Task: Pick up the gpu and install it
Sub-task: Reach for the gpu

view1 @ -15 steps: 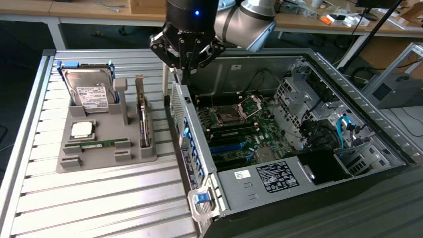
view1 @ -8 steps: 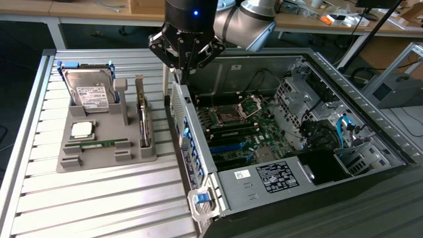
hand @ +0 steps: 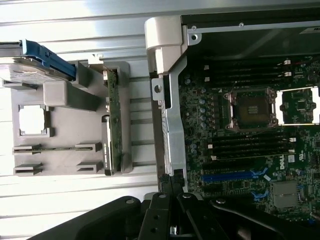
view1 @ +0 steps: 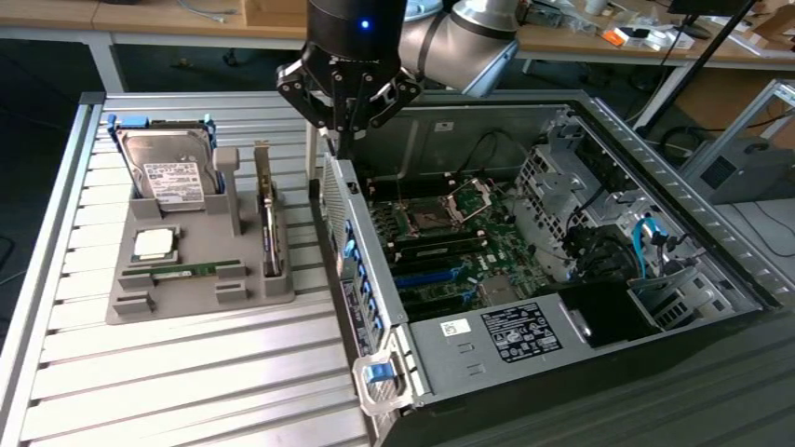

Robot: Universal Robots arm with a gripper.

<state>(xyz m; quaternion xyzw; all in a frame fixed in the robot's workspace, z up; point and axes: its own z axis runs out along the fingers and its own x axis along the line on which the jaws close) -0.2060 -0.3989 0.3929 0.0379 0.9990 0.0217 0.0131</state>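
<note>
The gpu (view1: 266,219) stands on its long edge in a slot along one side of the grey parts holder (view1: 199,300), its silver bracket end pointing to the far side. The wrist view shows the gpu (hand: 113,125) edge-on in that slot. My gripper (view1: 345,147) hangs shut with nothing in it, fingertips together, above the far end of the left wall of the open computer case (view1: 372,307). It is to the exterior view's right of the gpu and higher, not touching it. In the wrist view the gripper (hand: 172,189) sits over the case wall.
The holder also carries a silver hard drive (view1: 168,172), a CPU chip (view1: 154,244) and a green RAM stick (view1: 193,270). Inside the case lie the motherboard (view1: 448,233) with blue slots (hand: 227,176), a drive cage and cables (view1: 646,242). Everything rests on a slatted metal table (view1: 186,382).
</note>
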